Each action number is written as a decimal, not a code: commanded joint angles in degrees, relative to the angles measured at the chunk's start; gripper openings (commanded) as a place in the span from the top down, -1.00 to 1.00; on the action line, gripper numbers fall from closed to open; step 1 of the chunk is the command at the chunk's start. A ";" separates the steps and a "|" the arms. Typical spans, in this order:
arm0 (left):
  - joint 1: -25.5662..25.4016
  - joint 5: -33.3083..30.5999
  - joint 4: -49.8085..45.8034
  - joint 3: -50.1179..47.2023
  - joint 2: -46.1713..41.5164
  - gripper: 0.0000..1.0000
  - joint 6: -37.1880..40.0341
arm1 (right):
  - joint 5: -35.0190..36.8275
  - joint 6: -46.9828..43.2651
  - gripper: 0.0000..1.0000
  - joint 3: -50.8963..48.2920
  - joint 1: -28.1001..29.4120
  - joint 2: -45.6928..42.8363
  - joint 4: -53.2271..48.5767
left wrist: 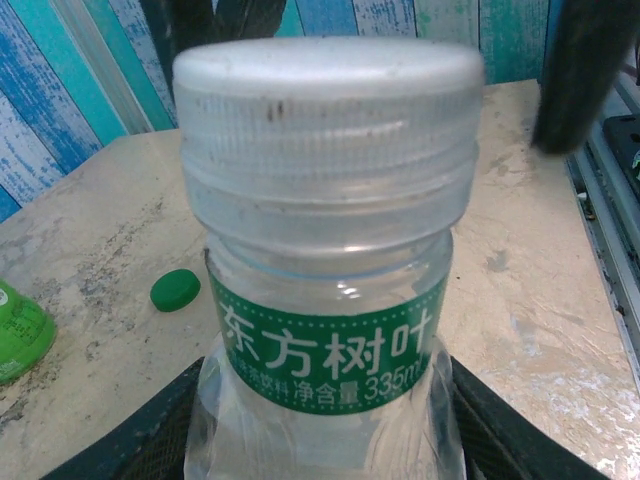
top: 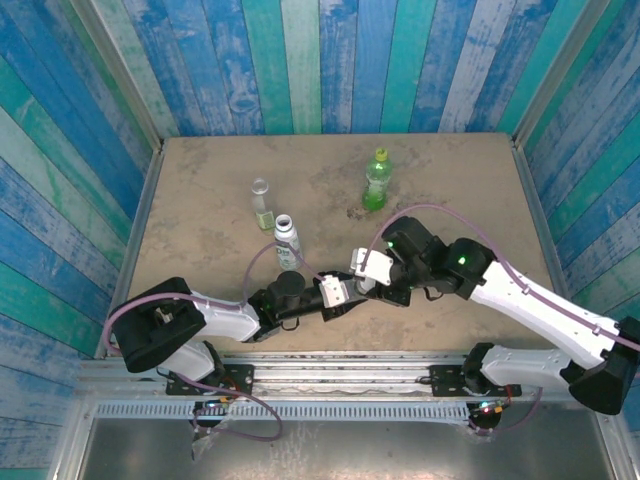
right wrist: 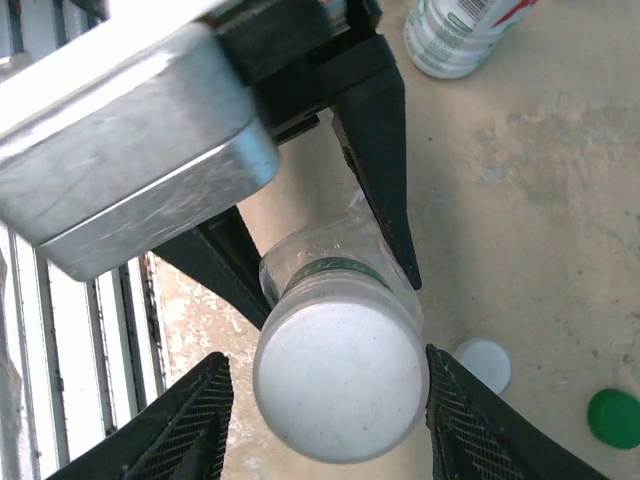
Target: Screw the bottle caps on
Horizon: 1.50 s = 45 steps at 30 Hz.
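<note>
Progress looks to be about halfway, so plan on more cycles. Your left pincer (right wrist: 330, 295) is clenched around the body of a clear bottle (left wrist: 320, 400) with a green label band, holding it near the front edge of the surface (top: 450, 180), between the two arms. Whether its base rests on the surface you cannot tell. A white cap (left wrist: 325, 110) sits level on that bottle's neck, down close to the collar ring. That reads as threaded on, though nothing here shows whether it is fully tight. Your right pincer (right wrist: 328, 355) stands astride that cap from above with its fingers apart and a sliver of gap on one side, so I judge it released rather than gripping. Farther back on the right, the green bottle (top: 376, 188) stands upright wearing its yellow-green cap (top: 380, 155), so count that one done. Two bottles remain. The open clear bottle (top: 262, 205) stands at the back left with a bare mouth. The white-labelled bottle (top: 287, 240) stands just in front of it, its mouth bare too. Two caps lie loose on the surface to match them, a loose white cap (right wrist: 483, 362) and a dark green cap (left wrist: 176, 290), near each other and close by the held bottle. Expect a last snug turn here if the cap needs it, then two more rounds of picking, placing and twisting.
</note>
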 commanded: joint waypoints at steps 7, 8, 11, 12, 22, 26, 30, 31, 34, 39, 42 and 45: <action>0.08 -0.54 1.11 -0.47 -2.39 -0.07 0.77 | -2.65 -9.29 0.10 2.95 -0.11 3.09 -1.80; 0.11 -0.56 1.11 -0.43 -2.40 -0.07 0.81 | -2.24 -9.05 0.15 2.93 -0.14 3.40 -1.81; 0.15 -0.58 1.08 -0.67 -2.66 -0.07 0.87 | -1.06 -7.85 0.32 3.28 -0.19 4.04 -1.98; 0.15 -0.70 1.18 -0.78 -2.77 -0.07 0.94 | -0.75 -7.18 0.37 3.51 -0.20 4.13 -2.08; 0.15 -2.90 3.87 -1.20 -2.18 -0.06 -0.55 | 13.16 22.97 0.90 2.90 -0.03 3.10 1.34; 0.15 -3.35 3.89 -1.27 -2.19 -0.06 -0.61 | 13.96 27.46 0.92 0.55 0.05 0.98 3.07; 0.15 -3.28 3.65 -1.17 -2.43 -0.06 -0.72 | 12.95 25.72 0.58 1.14 0.06 1.15 1.41; 0.14 -3.04 3.80 -1.26 -2.34 -0.06 -1.03 | 10.77 22.87 0.38 1.25 0.06 0.90 1.16; 0.15 -1.65 3.67 -0.95 -2.18 -0.06 -2.15 | 3.53 11.84 -0.06 0.55 0.03 -1.52 2.50; 0.34 1.29 7.41 -2.06 -2.52 -0.06 -4.22 | 4.17 11.19 -0.22 -5.52 -0.20 -8.62 10.16; 0.58 2.57 8.07 -1.77 -2.87 -0.06 -5.27 | -0.36 8.95 -0.25 -10.43 -0.28 -12.82 16.24; 0.68 3.75 8.73 -1.55 -3.36 -0.06 -6.48 | -1.22 9.81 -0.25 -15.34 -0.30 -16.51 23.20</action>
